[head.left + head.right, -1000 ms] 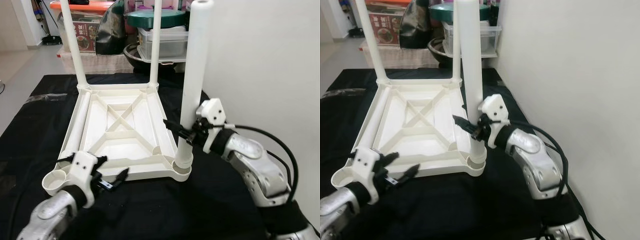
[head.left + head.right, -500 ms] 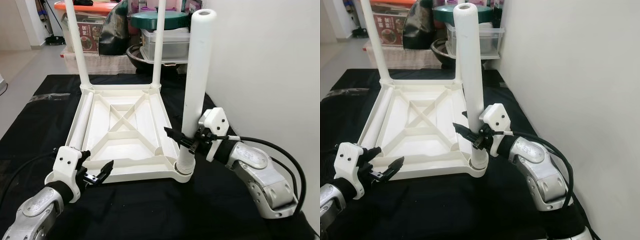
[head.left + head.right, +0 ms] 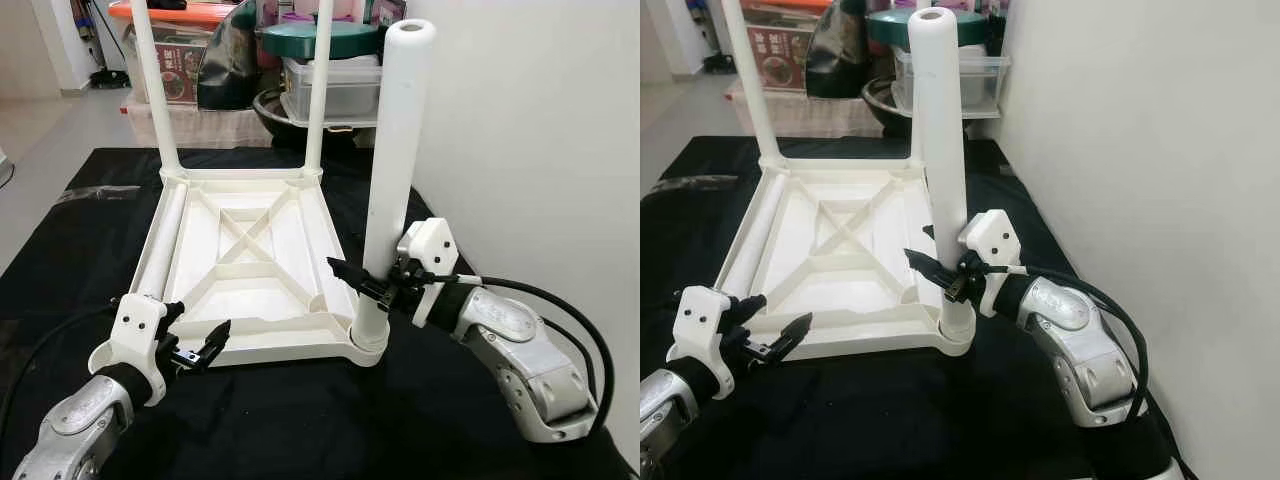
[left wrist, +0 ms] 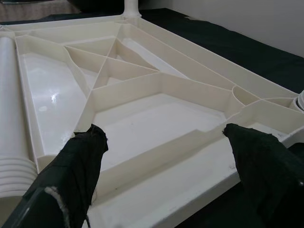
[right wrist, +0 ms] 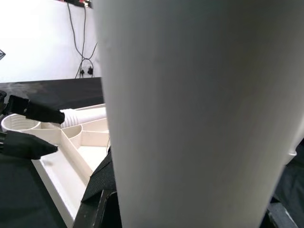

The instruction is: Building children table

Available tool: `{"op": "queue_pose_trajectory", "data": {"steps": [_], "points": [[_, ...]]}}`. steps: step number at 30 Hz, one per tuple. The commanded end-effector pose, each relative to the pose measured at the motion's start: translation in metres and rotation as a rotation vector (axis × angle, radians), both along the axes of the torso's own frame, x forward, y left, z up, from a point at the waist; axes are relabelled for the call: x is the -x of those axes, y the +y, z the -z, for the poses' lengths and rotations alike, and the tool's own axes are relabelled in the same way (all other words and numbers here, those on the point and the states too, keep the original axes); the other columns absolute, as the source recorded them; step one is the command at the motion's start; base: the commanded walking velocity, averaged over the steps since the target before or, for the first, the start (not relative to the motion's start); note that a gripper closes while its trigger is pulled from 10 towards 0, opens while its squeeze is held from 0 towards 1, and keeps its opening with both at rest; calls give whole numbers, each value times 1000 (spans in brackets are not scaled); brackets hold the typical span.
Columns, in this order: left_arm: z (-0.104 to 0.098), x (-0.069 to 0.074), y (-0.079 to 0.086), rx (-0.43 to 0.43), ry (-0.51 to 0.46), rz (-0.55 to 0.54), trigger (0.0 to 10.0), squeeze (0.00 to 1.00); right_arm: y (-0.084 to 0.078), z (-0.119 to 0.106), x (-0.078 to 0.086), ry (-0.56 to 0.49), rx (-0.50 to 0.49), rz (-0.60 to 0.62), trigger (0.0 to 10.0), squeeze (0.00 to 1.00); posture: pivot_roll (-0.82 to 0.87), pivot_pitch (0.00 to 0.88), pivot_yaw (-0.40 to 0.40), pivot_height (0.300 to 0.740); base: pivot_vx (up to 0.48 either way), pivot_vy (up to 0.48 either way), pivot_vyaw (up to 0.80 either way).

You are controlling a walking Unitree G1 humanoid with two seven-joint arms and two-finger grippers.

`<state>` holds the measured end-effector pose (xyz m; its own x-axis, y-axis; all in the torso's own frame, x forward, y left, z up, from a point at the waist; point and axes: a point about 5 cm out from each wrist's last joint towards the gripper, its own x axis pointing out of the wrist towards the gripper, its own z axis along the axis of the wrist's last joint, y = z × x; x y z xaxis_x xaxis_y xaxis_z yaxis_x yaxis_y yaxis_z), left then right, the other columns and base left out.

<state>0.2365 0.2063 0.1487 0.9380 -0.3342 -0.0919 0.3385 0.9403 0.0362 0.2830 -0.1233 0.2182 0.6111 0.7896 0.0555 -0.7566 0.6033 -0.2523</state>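
Little has shifted since half a second ago: right gripper clamps the table leg at centre frame while left gripper hangs spread lower left, so a half-seated leg could tip on release.

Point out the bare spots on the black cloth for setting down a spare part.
Bare black cloth runs along the near edge, between the left pincer and right pincer, and left of the upturned tabletop. Behind it, bins crowd the floor.
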Motion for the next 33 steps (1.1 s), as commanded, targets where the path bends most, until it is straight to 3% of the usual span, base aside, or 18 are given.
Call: {"op": "queue_pose_trajectory", "data": {"steps": [1,15,22,26,29,33], "points": [[4,-1,-2,7,10,-2,10000,0,7,10,6,50,12,-44,0,0,73,0,-116,740,0,0,0],[4,-5,-3,20,2,-14,10000,0,18,19,15,95,-5,-96,0,0,69,0,-114,740,0,0,0],[2,-9,-3,21,-4,-13,10000,0,12,17,7,152,-45,-90,0,0,71,0,-114,740,0,0,0],[1,-11,-2,15,-9,-16,10000,0,10,14,-2,253,-151,-83,0,0,76,0,-119,740,0,0,0],[1,-11,-1,15,-9,-17,10000,0,10,14,-3,271,-172,-77,0,0,76,0,-119,740,0,0,0],[2,-11,0,12,-8,-25,10000,0,11,20,-8,286,-175,-1,0,0,78,0,-119,740,0,0,0]]}}
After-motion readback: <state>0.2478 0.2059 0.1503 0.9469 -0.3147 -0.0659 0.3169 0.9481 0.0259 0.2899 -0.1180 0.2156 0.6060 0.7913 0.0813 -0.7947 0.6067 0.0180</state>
